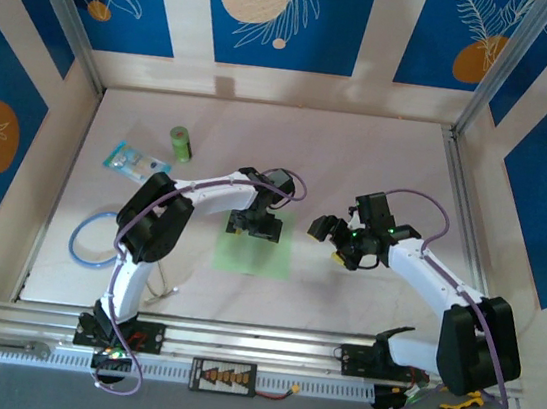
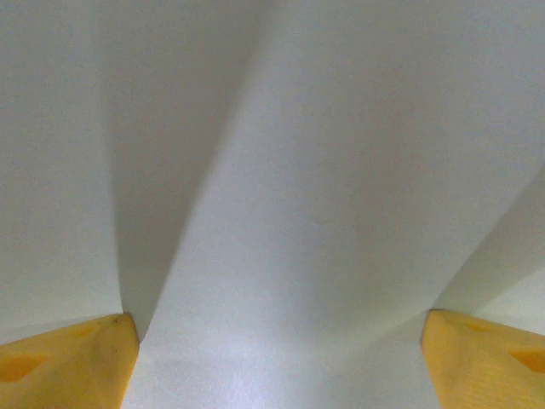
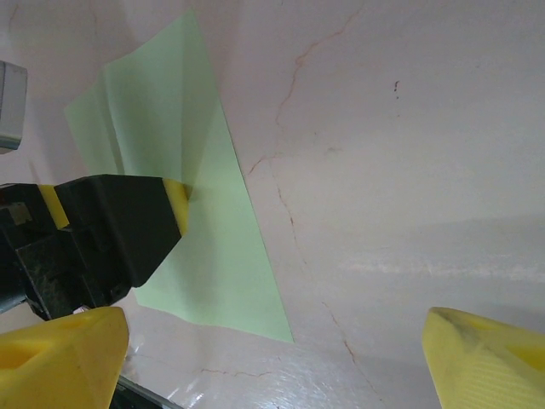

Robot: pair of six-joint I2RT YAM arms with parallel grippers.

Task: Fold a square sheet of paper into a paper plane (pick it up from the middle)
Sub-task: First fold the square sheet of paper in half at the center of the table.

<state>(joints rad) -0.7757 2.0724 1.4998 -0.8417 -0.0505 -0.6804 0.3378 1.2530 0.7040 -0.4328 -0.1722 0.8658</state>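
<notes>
The yellow fingertips point(image 2: 68, 362) of my left gripper point(image 2: 272, 375) are pressing, spread wide, onto the middle of the square sheet of paper point(image 1: 269, 256) lying mid-table point(image 1: 380, 158), I judge to bunch it for a pinch, while my right gripper point(image 3: 272, 362) is hovering released just beside it.

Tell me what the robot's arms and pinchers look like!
Both the left arm and the right arm are white tubes with chunky black joints. A thin purple cable loops along each one. The left gripper and the right gripper are black, and their fingertips are bright yellow wedges. Little green lights glow near the right arm's wrist.
</notes>
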